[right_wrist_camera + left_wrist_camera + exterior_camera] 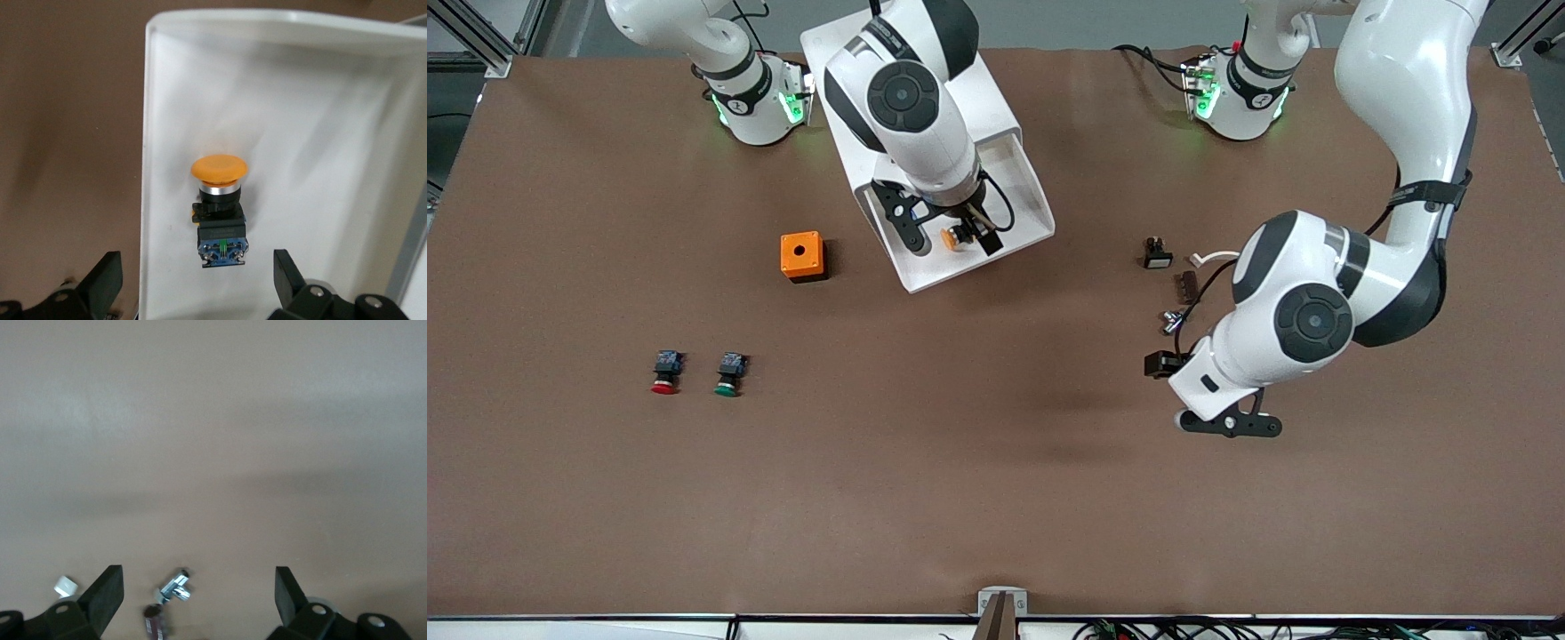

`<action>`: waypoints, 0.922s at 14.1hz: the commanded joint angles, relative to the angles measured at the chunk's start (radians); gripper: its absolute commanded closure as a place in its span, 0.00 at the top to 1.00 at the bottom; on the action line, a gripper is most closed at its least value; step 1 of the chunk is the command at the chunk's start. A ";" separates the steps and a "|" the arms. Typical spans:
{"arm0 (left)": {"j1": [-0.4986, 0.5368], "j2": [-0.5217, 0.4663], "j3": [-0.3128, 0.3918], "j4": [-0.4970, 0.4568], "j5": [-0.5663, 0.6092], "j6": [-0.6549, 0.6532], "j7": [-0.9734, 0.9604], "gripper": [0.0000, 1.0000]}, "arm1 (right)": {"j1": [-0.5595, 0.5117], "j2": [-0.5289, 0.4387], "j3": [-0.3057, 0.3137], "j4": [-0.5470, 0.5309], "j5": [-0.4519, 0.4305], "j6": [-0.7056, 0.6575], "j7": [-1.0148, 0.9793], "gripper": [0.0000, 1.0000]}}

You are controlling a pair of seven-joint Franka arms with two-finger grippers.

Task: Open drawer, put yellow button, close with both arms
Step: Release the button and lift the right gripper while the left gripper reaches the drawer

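Both grippers spread: right gripper (951,238) over seemingly released yellow button (219,208), left gripper (199,600) waiting.

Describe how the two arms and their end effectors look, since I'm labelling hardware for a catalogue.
Both arms are glossy white with rounded shells, black joint bands and round black caps. Green lights glow at the bases. The left end effector and right end effector have black two-finger jaws. Thin black cables loop near each wrist.

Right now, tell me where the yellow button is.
The yellow button lies on its side in the open drawer, below the open right gripper; beside the drawer sits the orange cube.
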State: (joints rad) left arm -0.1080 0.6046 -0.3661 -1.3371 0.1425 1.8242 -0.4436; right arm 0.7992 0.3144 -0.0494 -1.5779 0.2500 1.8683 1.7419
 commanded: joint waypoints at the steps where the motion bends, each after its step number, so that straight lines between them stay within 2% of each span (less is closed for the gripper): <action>1: 0.005 -0.014 -0.010 -0.004 0.023 -0.003 -0.145 1.00 | -0.058 0.000 0.003 0.082 0.008 -0.064 -0.021 1.00; 4: -0.064 -0.028 -0.020 -0.007 0.028 -0.003 -0.349 1.00 | -0.093 0.003 0.002 0.096 -0.005 -0.063 -0.125 1.00; 7: -0.130 -0.029 -0.022 -0.010 0.028 0.001 -0.469 1.00 | -0.188 0.000 0.003 0.107 -0.002 -0.072 -0.313 1.00; 11: -0.206 -0.031 -0.022 -0.011 0.031 0.007 -0.582 1.00 | -0.302 -0.035 0.002 0.108 -0.026 -0.219 -0.620 1.00; 13: -0.246 -0.029 -0.020 -0.019 0.034 0.035 -0.654 1.00 | -0.348 -0.063 0.002 0.107 -0.069 -0.251 -0.741 1.00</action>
State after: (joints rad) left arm -0.3248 0.5934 -0.3900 -1.3372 0.1450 1.8369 -1.0327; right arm 0.4923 0.2939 -0.0640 -1.4700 0.2253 1.6551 1.1007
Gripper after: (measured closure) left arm 0.000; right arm 0.000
